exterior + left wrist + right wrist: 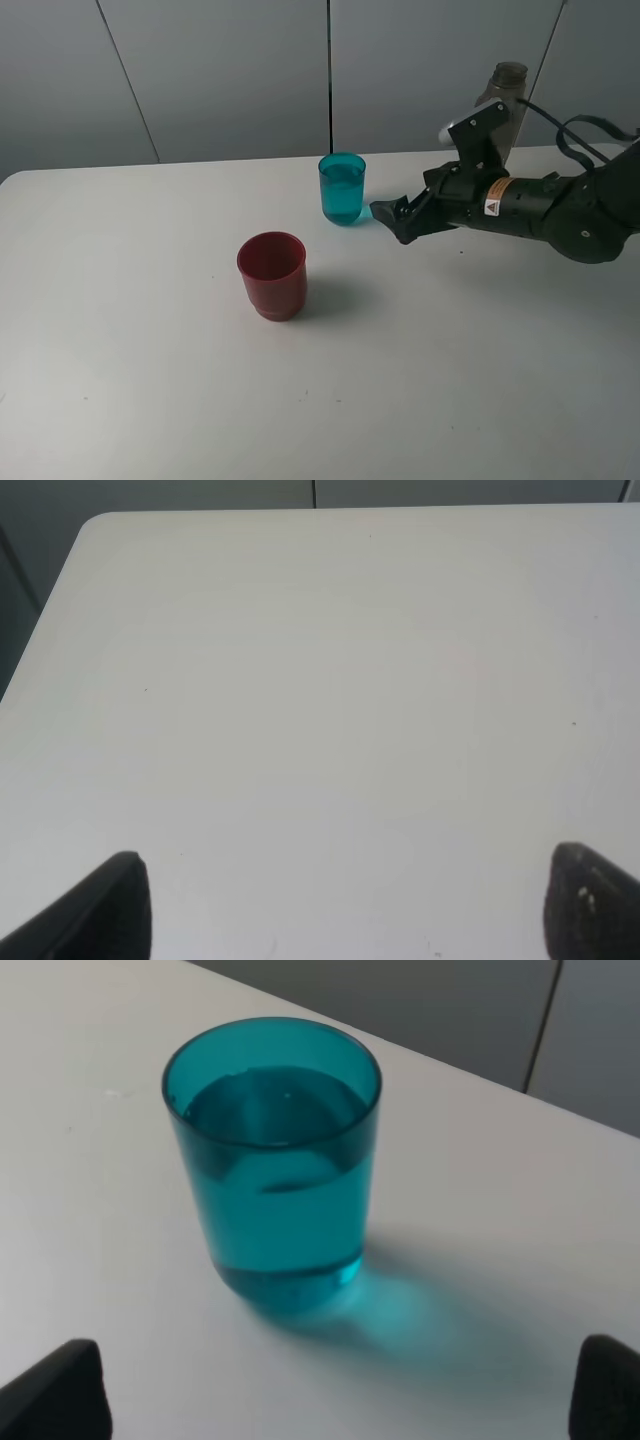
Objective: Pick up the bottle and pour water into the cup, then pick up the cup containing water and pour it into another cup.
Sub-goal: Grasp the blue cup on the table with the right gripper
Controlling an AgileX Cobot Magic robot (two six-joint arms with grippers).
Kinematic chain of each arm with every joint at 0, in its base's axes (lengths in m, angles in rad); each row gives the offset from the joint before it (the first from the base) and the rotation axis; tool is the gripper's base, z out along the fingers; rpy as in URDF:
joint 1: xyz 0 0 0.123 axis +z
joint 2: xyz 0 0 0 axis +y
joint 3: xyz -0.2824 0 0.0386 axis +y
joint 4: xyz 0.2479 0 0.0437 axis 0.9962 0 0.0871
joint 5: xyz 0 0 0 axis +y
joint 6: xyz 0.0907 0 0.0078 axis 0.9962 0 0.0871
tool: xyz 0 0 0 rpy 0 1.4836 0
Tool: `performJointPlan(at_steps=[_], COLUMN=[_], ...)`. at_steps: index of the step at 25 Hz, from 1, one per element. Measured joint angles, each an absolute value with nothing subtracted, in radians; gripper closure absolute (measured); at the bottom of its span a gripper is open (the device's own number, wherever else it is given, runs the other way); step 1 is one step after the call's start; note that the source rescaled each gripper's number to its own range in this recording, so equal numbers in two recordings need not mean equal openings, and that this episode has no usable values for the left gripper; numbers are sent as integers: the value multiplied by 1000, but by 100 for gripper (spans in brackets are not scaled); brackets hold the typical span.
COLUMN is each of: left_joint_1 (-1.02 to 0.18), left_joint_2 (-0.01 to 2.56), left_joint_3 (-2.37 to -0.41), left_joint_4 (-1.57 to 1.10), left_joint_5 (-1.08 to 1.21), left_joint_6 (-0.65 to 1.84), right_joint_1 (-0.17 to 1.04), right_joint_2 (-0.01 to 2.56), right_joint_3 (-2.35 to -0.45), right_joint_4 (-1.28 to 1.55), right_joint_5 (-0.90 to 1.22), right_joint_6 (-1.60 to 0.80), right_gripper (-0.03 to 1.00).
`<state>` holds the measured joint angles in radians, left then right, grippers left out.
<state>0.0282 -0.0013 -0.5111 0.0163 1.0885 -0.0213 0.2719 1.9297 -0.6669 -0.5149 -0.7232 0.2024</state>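
The teal cup [342, 187] stands upright on the white table [150, 380], mostly full of water. It fills the right wrist view [272, 1160]. My right gripper [392, 219] is open just right of it, not touching; its fingertips [50, 1390] show wide apart in the right wrist view. The red cup [272, 275] stands upright, nearer and to the left of the teal cup. The grey-brown bottle [503, 100] stands behind my right arm, partly hidden. My left gripper [345, 905] is open over bare table and is out of the high view.
Grey wall panels [230, 70] run behind the table's far edge. The table's left far corner [95, 525] shows in the left wrist view. A black cable [585, 130] loops above my right arm.
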Motion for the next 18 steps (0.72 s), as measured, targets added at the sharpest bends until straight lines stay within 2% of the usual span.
performJointPlan(at_steps=[18], left_joint_1=[28], left_joint_2=[-1], left_joint_3=[-511], left_joint_4=[16], left_joint_5=[1088], left_joint_6=[-18], right_joint_1=[345], right_joint_2=[2138], right_joint_3=[-863], right_joint_4=[-454], right_joint_5=[-725], right_joint_6=[201], right_gripper=[-3])
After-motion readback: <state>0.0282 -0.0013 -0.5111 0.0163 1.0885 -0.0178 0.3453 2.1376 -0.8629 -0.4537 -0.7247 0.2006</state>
